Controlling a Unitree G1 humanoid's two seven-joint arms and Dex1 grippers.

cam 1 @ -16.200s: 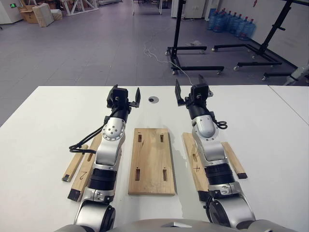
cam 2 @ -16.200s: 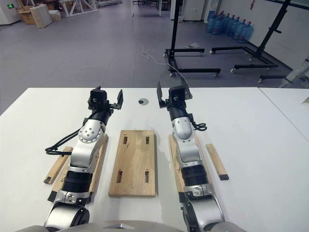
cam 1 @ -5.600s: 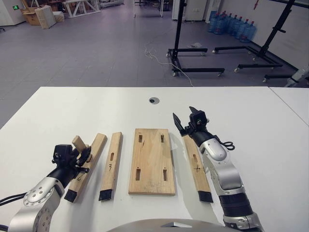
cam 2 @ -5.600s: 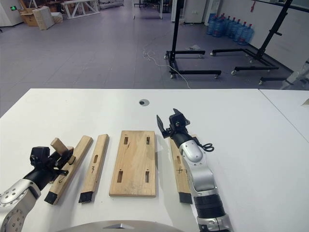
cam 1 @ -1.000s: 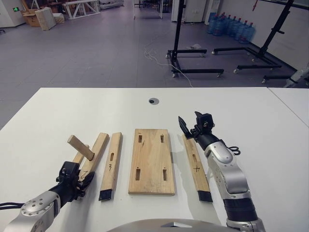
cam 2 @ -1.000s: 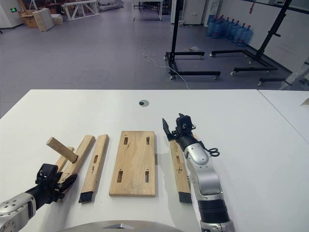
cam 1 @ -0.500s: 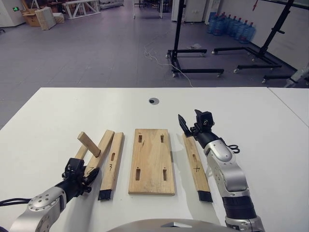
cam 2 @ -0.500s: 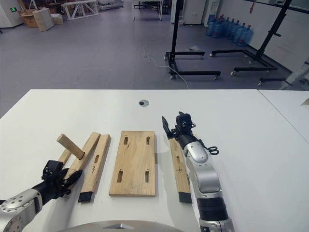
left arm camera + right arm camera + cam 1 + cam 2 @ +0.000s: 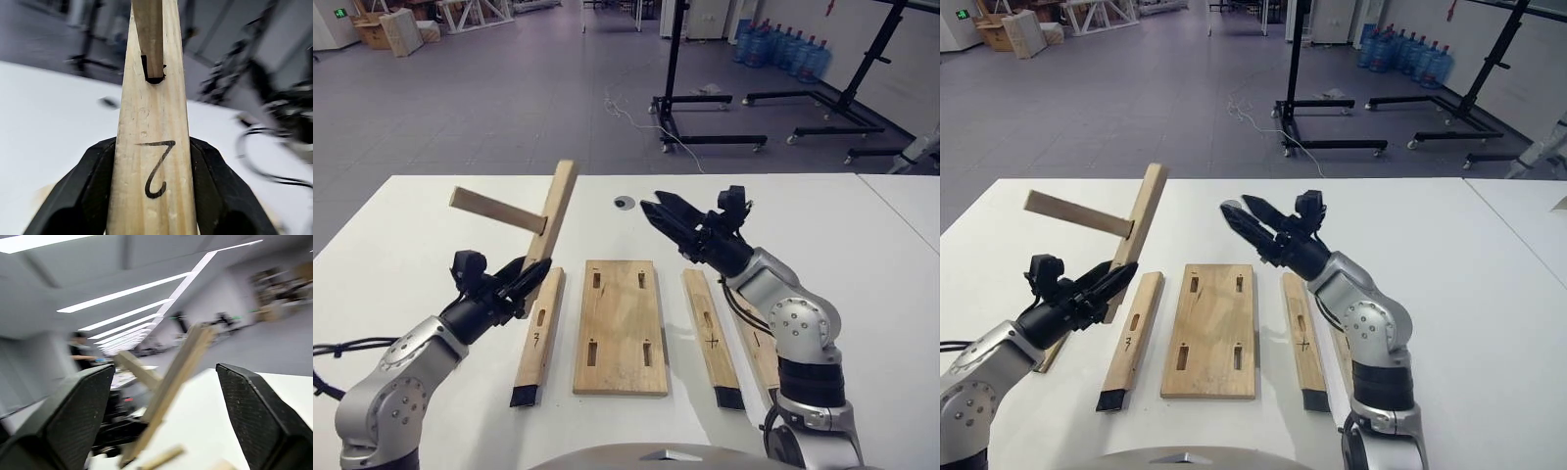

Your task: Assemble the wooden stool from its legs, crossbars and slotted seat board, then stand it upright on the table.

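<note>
Left eye view: left gripper (image 9: 516, 284) pinches the leg (image 9: 551, 215), crossbar (image 9: 494, 210) in its slot, raised over the tabletop's (image 9: 411, 230) left half; right gripper (image 9: 668, 217), spread, hovers nearer the far edge.

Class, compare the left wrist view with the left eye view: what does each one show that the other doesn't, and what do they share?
Left wrist view alone: the handwritten 2 on the held leg, and the slot where the crossbar enters it. Left eye view alone: the seat board flat on the table, with a leg to its left and a leg to its right; the open right hand raised above them. Shared: the left hand gripping that leg with its crossbar.
</note>
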